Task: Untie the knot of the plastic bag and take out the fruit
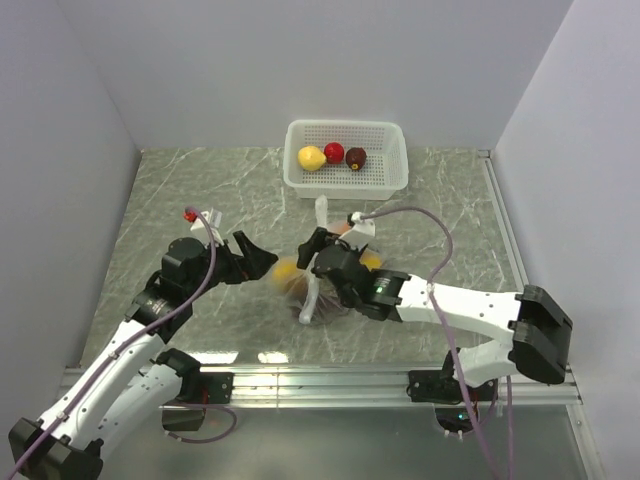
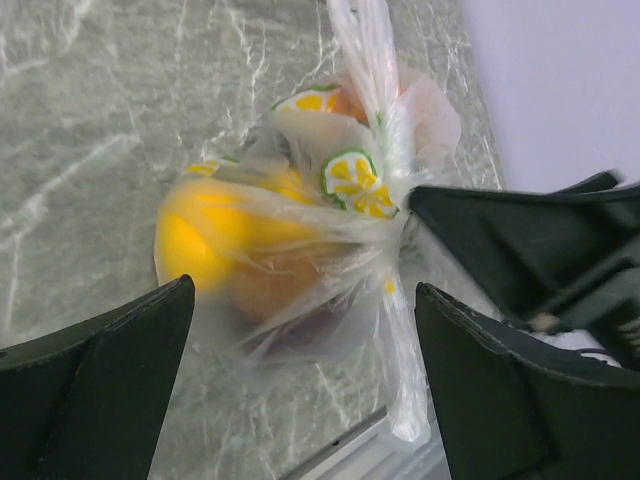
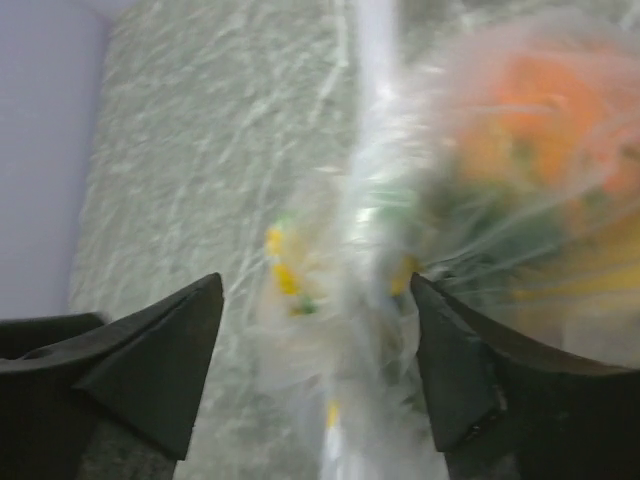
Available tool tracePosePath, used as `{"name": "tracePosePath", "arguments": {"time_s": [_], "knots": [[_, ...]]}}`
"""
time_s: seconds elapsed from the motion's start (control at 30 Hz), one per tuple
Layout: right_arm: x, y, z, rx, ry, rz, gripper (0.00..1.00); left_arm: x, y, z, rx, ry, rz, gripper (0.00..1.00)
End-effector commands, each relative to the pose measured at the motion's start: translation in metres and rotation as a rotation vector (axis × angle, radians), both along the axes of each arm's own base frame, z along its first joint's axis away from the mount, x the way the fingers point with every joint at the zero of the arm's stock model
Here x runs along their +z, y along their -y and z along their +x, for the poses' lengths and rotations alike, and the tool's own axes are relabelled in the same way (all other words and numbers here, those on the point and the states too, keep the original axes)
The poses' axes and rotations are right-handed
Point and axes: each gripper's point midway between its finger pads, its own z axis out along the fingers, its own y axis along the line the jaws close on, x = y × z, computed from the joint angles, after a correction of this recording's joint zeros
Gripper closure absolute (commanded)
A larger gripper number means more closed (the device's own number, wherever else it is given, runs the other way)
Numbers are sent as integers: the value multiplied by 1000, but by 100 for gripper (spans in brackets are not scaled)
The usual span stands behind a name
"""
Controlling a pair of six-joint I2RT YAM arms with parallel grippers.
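The clear plastic bag (image 2: 340, 240) carries yellow-and-green citrus-slice prints over yellow and orange fruit (image 2: 200, 240). The basket (image 1: 345, 184) is white, the table (image 1: 180, 190) grey-veined marble.

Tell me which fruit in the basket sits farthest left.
The yellow fruit; the red fruit is in the middle and the dark fruit on the right.

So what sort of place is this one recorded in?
Most likely a lab test cell: plain white walls box in a marble-patterned tabletop, two robot arms are bolted to a metal rail, and a white basket sits at the back.
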Motion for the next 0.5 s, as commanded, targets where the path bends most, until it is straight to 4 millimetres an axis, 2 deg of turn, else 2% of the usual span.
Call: {"name": "tracePosePath", "arguments": {"time_s": [0.0, 0.07, 0.1, 0.13, 0.17, 0.2, 0.23, 0.27, 0.33, 0.4, 0.47], "knots": [[74, 1, 4, 94, 128, 17, 16, 15, 11, 1, -18, 14, -95, 3], [85, 18, 4, 138, 167, -45, 16, 16, 15, 2, -26, 9, -117, 4], [86, 17, 1, 202, 168, -43, 16, 13, 18, 1, -33, 0, -124, 5], [77, 22, -1, 241, 168, -76, 17, 13, 21, 4, -41, 1, -134, 5], [83, 38, 6, 228, 179, -57, 17, 11, 25, 3, -53, -12, -144, 6], [79, 33, 0, 313, 167, -33, 18, 10, 29, 3, -65, -19, -147, 6], [66, 39, -2, 347, 160, -50, 19, 4, 32, 4, -71, -39, -138, 7], [69, 49, 3, 350, 175, -33, 20, 6, 37, 4, -87, -37, -133, 7], [57, 44, -10, 483, 175, -58, 23, -1, 45, 2, -112, -55, -109, 9], [54, 45, -12, 523, 183, -81, 23, 0, 52, 3, -128, -50, -99, 11], [44, 37, -20, 609, 172, -97, 23, -6, 61, 0, -155, -61, -77, 12]]}}
